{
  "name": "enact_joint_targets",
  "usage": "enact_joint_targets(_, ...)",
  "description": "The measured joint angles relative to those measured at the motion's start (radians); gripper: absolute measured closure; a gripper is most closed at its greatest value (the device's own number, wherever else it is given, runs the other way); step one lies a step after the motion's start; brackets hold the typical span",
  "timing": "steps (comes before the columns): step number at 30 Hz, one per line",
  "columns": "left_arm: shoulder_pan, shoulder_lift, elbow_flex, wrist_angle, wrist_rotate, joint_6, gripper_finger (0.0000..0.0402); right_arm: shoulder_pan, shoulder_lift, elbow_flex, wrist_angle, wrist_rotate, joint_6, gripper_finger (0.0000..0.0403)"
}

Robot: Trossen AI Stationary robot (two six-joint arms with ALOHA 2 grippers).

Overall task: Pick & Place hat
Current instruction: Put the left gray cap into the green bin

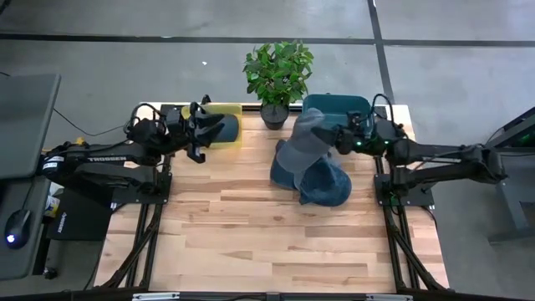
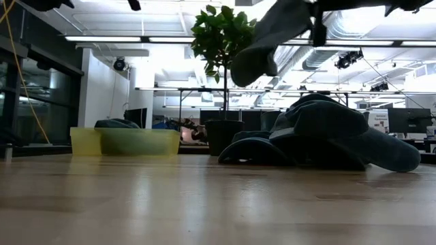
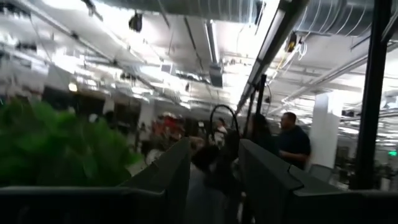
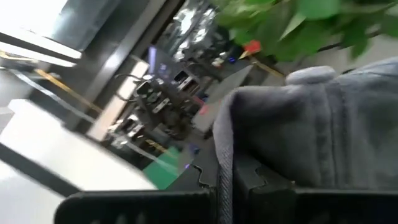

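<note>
Now grey hat point(image 1: 303, 140) pinched in right tool point(image 1: 333, 139), above hat pile point(image 1: 322, 182).

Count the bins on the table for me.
2: a yellow bin at the back left under the left hand; a teal bin at the back right, partly hidden.

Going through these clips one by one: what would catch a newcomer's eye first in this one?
The grey hat hanging in the air from the right gripper, whose jaws are shut on it, above a heap of blue-grey hats on the table's right side. Next, the potted plant at the far edge, between a yellow bin and a teal bin. The left gripper is over the yellow bin, holding nothing.
</note>
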Motion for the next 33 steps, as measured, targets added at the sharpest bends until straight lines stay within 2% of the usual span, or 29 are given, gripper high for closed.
enact_joint_targets(11,0.0,0.004,0.0,-0.199,0.012,-0.21,0.0266,0.0,-0.211,0.0,-0.406,0.262,-0.054,0.0403)
enact_joint_targets(19,0.0,0.004,0.0,-0.249,0.0,-0.225,0.0266,-0.021,-0.236,0.0,-0.449,0.403,-0.163,0.0402)
enact_joint_targets(26,0.0,0.004,0.0,-0.289,0.001,-0.224,0.0266,-0.126,-0.236,0.0,-0.445,0.401,-0.25,0.0402)
enact_joint_targets(33,0.0,0.004,0.0,-0.333,0.001,-0.224,0.0266,-0.246,-0.236,0.0,-0.44,0.303,-0.315,0.0402)
